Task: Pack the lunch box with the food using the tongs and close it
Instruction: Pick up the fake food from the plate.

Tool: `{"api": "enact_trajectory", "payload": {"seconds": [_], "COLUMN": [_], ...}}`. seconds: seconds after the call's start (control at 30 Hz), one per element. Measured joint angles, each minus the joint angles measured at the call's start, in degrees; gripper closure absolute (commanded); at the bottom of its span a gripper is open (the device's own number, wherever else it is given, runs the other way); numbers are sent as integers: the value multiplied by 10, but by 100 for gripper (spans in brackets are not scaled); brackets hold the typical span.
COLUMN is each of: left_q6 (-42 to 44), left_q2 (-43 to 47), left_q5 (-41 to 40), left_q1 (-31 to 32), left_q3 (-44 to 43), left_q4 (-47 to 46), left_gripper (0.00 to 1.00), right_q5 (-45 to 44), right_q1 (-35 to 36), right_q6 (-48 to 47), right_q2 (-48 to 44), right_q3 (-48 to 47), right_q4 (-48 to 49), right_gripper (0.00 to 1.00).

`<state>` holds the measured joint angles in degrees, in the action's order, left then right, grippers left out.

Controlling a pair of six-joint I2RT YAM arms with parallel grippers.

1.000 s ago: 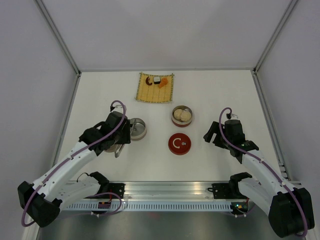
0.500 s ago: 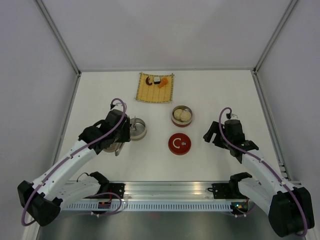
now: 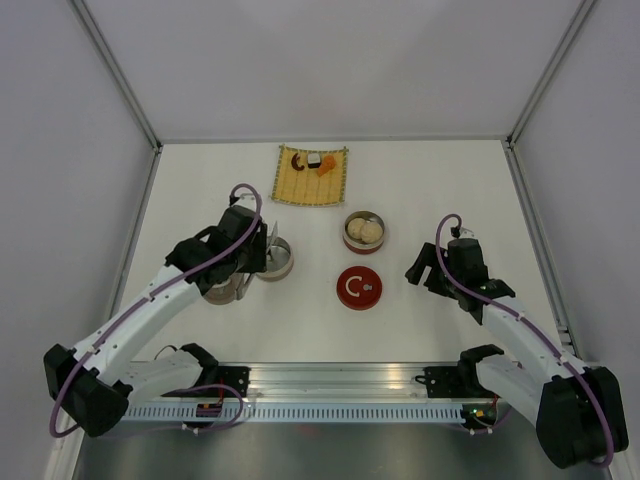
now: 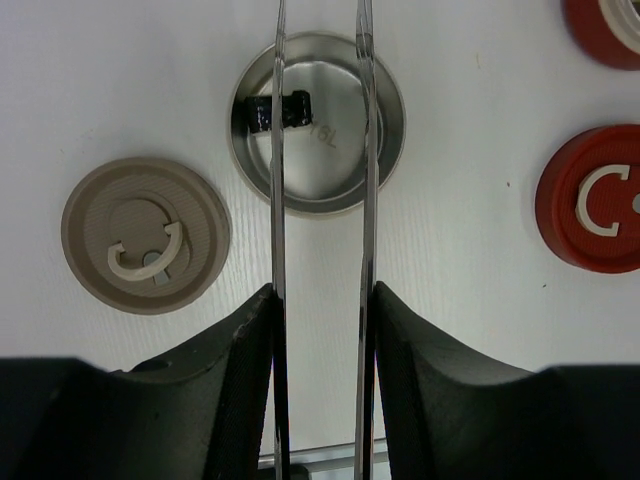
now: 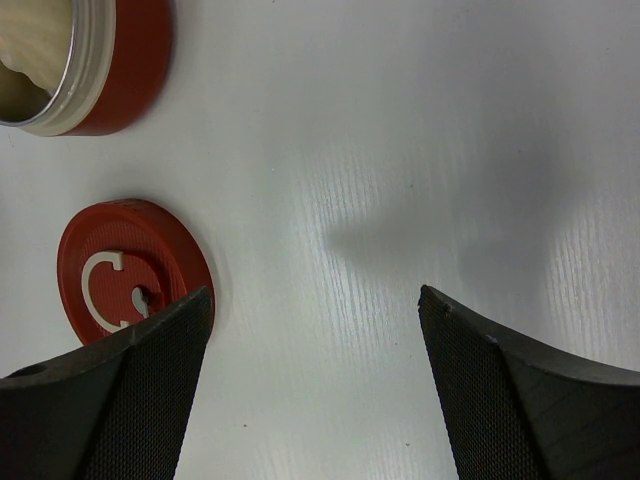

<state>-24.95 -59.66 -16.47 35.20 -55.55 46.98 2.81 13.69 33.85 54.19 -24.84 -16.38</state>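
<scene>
**Left side.** The left gripper (image 4: 322, 295) is closed partway on the tongs (image 4: 278, 200), with one pad pressed against the outer face of each arm. The two arms stand apart and nearly parallel.

- Handling (judgement): the tongs are probably light, springy, stiff along their length and slick. A hold across both arms, well back from the tips, lets the jaws' squeeze close the tips.
- Orientation: the long axis runs straight out from the gripper, away from the arm bases and roughly toward the mat (image 3: 300, 186). It passes over the silver tin (image 4: 320, 165).
- The tips lie beyond the top edge of the wrist view. Whether they hold anything cannot be told.

A beige lid (image 4: 146, 235) lies flat just left of the silver tin. One black-wrapped roll (image 4: 297, 105) lies in that tin against its left wall.

**Centre.** Three food pieces (image 3: 314, 161) sit on the mat at the far side. These are likely light and smooth, so pinch each across its middle. White buns (image 3: 364, 230) fill the red tin (image 5: 130, 60). The red lid (image 3: 359, 288) lies flat near it, toward the arms.

**Right side.** The right gripper (image 5: 315, 300) is wide open and holds nothing. It hangs over bare table to the right of the red lid.
</scene>
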Motion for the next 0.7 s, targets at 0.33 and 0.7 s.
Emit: {"api": "enact_trajectory", "payload": {"seconds": [0.33, 0.7], "left_q6": [41, 88], "left_q2": [-158, -382], "left_q5": [0, 0], "left_q1": [0, -17], "left_q3": [-109, -338], "left_q4": [-82, -155], "left_gripper": [52, 52], "right_q5": [-2, -11], "right_q1": [0, 0], "right_q6": [-1, -7], "right_q2": [7, 48], "right_q3": [0, -4], "right_q4": [1, 15], "right_gripper": [10, 9]}}
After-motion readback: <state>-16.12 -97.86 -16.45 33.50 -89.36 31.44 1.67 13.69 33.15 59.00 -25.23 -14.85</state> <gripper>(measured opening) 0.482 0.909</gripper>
